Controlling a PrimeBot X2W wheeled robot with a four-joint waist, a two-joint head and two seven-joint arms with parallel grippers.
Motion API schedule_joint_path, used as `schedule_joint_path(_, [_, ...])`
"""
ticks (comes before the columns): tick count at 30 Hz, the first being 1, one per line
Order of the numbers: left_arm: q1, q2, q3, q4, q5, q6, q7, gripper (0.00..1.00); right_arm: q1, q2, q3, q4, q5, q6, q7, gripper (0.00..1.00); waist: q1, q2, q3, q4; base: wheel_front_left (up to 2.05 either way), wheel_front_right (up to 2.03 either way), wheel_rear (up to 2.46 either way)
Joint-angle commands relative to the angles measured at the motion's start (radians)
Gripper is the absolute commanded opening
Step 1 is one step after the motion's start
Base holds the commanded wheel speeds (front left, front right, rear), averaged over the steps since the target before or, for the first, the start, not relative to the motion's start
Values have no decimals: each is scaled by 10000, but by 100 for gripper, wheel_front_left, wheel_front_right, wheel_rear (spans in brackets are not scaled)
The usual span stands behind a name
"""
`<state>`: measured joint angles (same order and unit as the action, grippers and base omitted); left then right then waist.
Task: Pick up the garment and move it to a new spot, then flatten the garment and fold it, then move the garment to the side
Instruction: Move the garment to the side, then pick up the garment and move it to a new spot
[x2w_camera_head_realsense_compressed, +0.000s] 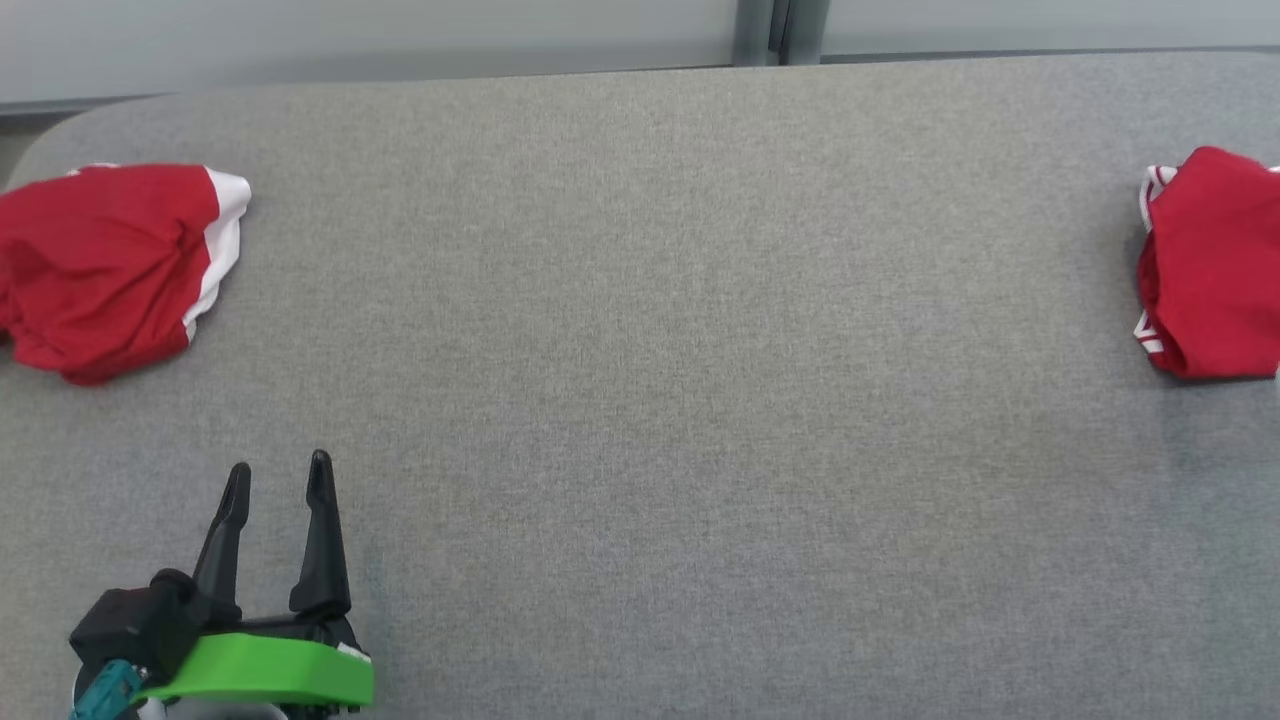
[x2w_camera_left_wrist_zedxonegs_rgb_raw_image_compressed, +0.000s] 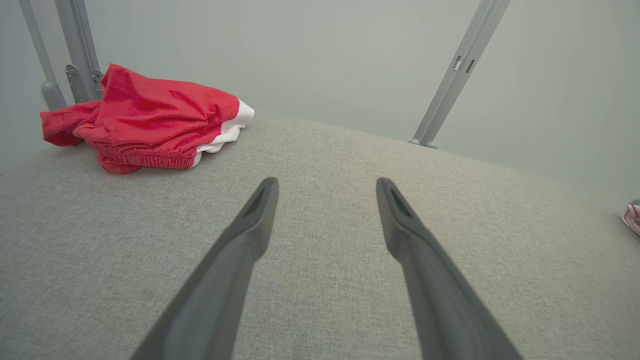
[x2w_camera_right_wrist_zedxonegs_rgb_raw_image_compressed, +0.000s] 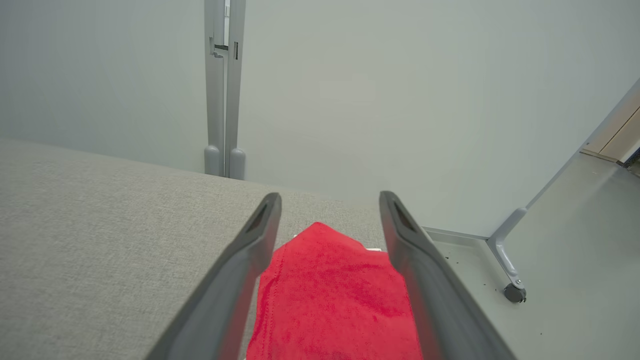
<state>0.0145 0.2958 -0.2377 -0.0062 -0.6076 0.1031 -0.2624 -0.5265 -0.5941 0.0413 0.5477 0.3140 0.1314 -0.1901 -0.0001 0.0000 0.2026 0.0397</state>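
Two red garments are lying on the grey cloth-covered table (x2w_camera_head_realsense_compressed: 700, 350), out at opposite ends. The left garment (x2w_camera_head_realsense_compressed: 105, 265) is sitting crumpled near the far left corner, a white band showing along one edge. The right garment (x2w_camera_head_realsense_compressed: 1215, 265) is lying at the right edge, partly running out of the head view, with white striped trim peeking along its side.

The left gripper (x2w_camera_head_realsense_compressed: 280, 462) is hovering over the near left part of the table, its two dark fingers spread apart and gripping nothing. The left garment is lying ahead of it and off to its left, well apart from the fingertips, with bare grey cloth between them.

The wrist cameras are adding detail. From the left wrist, the left garment (x2w_camera_left_wrist_zedxonegs_rgb_raw_image_compressed: 155, 117) is showing a gathered elastic waistband on the side facing the left gripper (x2w_camera_left_wrist_zedxonegs_rgb_raw_image_compressed: 326, 182), and grey posts (x2w_camera_left_wrist_zedxonegs_rgb_raw_image_compressed: 82, 50) are rising behind it. From the right wrist, the right gripper (x2w_camera_right_wrist_zedxonegs_rgb_raw_image_compressed: 330, 196) is showing its fingers spread wide, nothing pinched, and the right garment (x2w_camera_right_wrist_zedxonegs_rgb_raw_image_compressed: 335, 295) is lying between them, running out the bottom of that view. Whether the fingers are touching the cloth, I cannot tell. That view is also catching the table's end, the pale floor (x2w_camera_right_wrist_zedxonegs_rgb_raw_image_compressed: 575, 225) beyond and a small castor (x2w_camera_right_wrist_zedxonegs_rgb_raw_image_compressed: 514, 292) on a frame foot.
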Motion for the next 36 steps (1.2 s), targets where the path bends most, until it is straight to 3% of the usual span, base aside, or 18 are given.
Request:
schedule_joint_path(1, [163,-88,46,58,123,-103,-26,100,443,54,37,-224,121,-13,41,100,1,0,-992,-273,0,0,0])
schedule_joint_path(7, [567,-373,33,791,404,-569,-27,100,2764,1027,-5,-1970,390,-13,82,100,1,0,-1564,-197,0,0,0])
schedule_joint_path(10, [530,-500,78,1188,551,-785,-27,100,3615,1689,-118,-2430,-32,-13,-86,100,1,0,-1687,-225,0,0,0])
schedule_joint_path(18, [188,-864,380,2189,884,-1309,-16,100,4922,3399,320,-2767,-1320,-14,-692,100,1,0,-1938,-149,0,0,0])
schedule_joint_path(22, [56,-1007,486,2691,1090,-1630,-16,100,5222,4147,0,-3053,-1745,-14,-749,100,1,0,-2101,33,0,0,0])
schedule_joint_path(36, [-152,-1514,1009,3622,1833,-2141,-17,100,6095,4892,-1104,-3326,-2850,-14,-754,100,1,0,-2406,436,0,0,0])
